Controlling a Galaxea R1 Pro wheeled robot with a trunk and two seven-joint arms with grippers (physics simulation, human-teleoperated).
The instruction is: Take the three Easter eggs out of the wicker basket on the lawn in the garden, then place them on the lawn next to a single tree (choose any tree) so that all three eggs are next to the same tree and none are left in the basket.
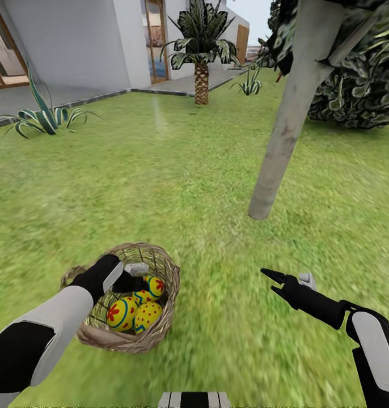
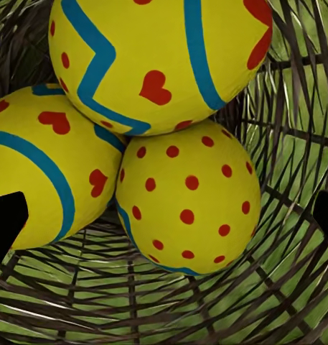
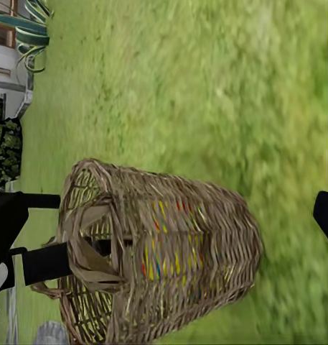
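Reaching into wicker basket (image 1: 160,326): left hand (image 1: 139,276) spread wide, empty, over three Easter eggs (image 1: 135,309). First pick pending; close on one. Right hand (image 1: 274,282) parted, idle.

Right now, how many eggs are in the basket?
3, all inside the wicker basket: a heart-patterned egg nearest the left arm, a dotted egg beside it, and a third egg behind them, by the left fingers. None on the grass.
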